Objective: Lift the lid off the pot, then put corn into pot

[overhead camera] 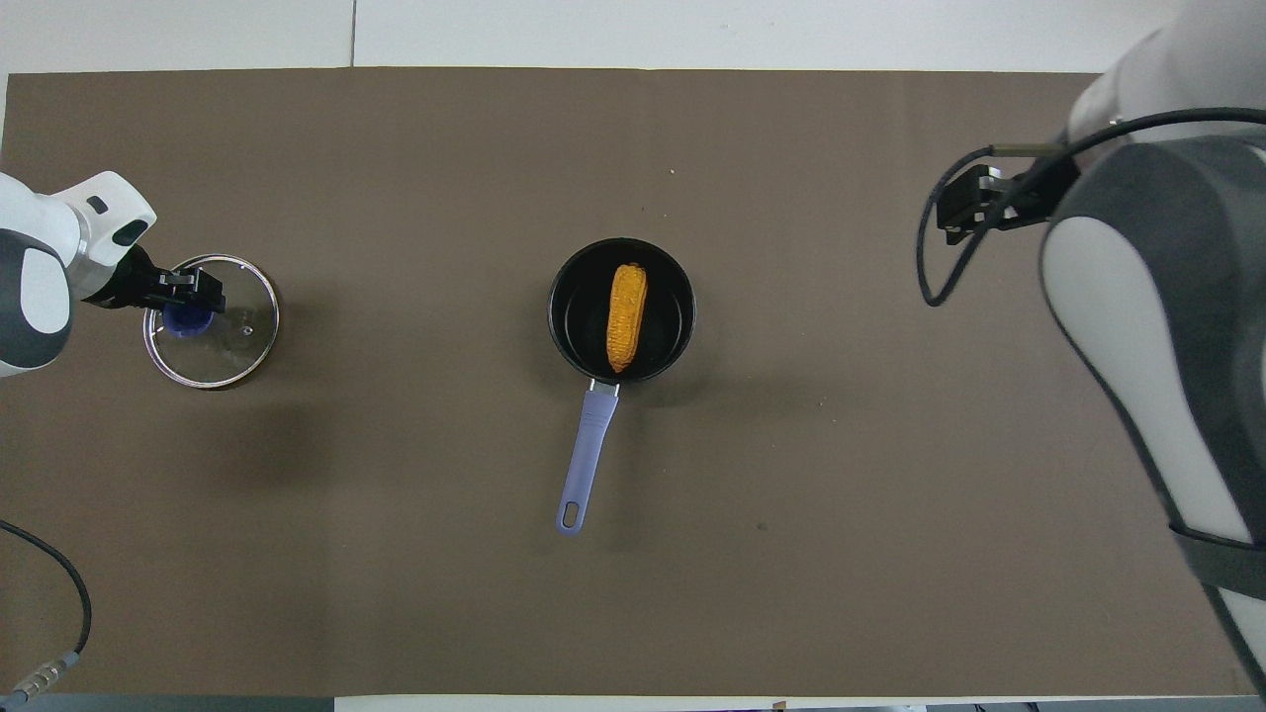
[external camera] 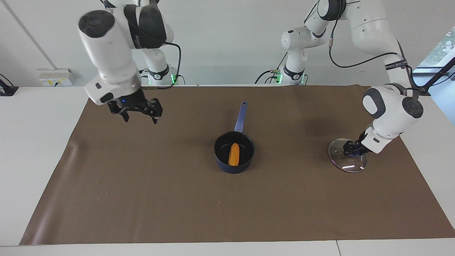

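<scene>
While corn [external camera: 234,154] lies in pot [external camera: 234,167], right fingers [external camera: 140,113] released; left fingers [external camera: 352,149] grasping lid [external camera: 347,164] knob

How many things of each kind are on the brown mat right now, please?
Pot: 1
Corn: 1, lying in the pot
Lid: 1, on the mat toward the left arm's end
Total: 3
</scene>
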Robot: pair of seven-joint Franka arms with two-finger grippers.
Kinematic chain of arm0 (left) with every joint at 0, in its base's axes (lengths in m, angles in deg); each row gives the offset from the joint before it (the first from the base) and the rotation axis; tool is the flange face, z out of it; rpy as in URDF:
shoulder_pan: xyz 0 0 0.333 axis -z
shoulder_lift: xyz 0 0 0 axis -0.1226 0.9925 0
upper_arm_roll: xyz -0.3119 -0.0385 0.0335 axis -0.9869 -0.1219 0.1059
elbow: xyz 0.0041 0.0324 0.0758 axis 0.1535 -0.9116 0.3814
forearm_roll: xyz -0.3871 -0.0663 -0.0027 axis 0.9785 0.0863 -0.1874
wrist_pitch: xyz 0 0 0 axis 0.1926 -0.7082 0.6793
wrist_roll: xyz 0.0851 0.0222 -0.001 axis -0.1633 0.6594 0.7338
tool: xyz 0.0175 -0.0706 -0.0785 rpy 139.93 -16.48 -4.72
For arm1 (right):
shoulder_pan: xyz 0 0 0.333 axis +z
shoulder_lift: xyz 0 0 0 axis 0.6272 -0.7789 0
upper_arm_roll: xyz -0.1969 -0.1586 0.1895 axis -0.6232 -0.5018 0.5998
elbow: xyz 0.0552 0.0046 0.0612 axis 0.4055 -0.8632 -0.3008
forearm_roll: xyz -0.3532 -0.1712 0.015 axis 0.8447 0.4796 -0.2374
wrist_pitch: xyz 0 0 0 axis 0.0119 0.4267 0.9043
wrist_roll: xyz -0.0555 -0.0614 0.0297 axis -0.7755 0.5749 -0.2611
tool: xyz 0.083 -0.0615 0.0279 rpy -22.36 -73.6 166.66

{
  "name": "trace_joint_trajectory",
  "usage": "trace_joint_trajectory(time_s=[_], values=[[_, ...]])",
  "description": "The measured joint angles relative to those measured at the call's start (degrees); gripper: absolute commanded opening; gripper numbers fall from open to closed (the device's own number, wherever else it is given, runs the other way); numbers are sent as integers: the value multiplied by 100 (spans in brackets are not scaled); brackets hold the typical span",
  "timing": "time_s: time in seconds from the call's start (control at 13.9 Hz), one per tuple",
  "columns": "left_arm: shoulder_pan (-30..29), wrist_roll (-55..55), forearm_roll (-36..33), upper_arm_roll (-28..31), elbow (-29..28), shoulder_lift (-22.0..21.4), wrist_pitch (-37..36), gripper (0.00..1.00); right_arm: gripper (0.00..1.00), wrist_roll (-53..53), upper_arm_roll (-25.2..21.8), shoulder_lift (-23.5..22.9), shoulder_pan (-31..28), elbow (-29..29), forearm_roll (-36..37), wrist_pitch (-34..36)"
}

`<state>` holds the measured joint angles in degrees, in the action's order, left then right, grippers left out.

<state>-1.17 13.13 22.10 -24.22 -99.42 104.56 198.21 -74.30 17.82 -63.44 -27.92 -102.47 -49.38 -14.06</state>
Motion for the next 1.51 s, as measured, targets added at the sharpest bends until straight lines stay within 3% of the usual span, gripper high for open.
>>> trace_joint_trajectory(time_s=[0.07,0.29,0.5,0.72,0.94,1.23,1.51], values=[[1,-91,0,-4,-1,2,20,100,100,97,2,204,-110,-74,0,171],[28,-234,-2,-14,4,13,60,100,100,454,2,755,-353,-747,0,222],[173,-76,-1,-67,226,-155,-171,100,100,829,-4,977,-505,-1206,1,-190],[451,486,-2,-79,735,-523,-1148,100,100,916,-13,1067,-594,-1452,4,-441],[520,608,-2,-82,1038,-1155,-2200,100,100,1066,-58,1078,-649,-1474,5,-459],[520,611,-2,-75,840,-2033,-3169,100,100,1094,-60,1068,-778,-1465,9,-458],[728,612,-2,44,225,-2367,-3117,100,100,1094,-54,1045,-881,-1463,9,-458]])
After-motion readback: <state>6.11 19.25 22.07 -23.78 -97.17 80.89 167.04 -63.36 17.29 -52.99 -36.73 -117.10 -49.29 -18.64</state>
